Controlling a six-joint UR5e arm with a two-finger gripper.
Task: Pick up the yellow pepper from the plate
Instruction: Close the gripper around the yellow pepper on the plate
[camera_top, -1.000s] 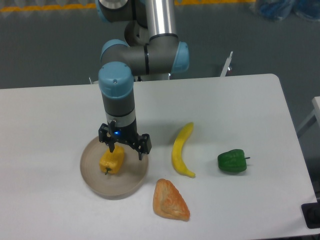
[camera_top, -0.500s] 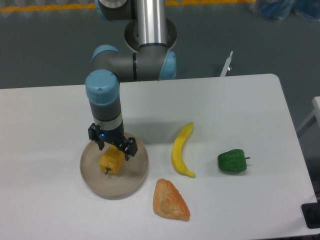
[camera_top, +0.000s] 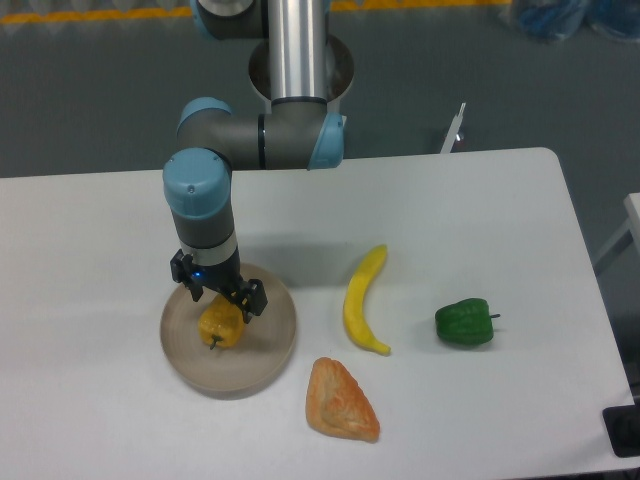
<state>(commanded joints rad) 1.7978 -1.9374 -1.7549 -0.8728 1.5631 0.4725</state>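
The yellow pepper (camera_top: 221, 328) lies on the round beige plate (camera_top: 268, 352) at the left front of the table. My gripper (camera_top: 221, 302) hangs straight down over the pepper, its two black fingers open and standing on either side of the pepper's top. The fingertips are level with the pepper's upper part. The jaws are not closed on it.
A long yellow banana (camera_top: 363, 298) lies right of the plate. A green pepper (camera_top: 465, 323) sits further right. An orange wedge-shaped piece of toy food (camera_top: 341, 401) lies in front of the plate's right edge. The table's front edge is close below.
The gripper has moved left and come down, from the plate's right part to straddling the pepper. The pepper and the other items have not moved.
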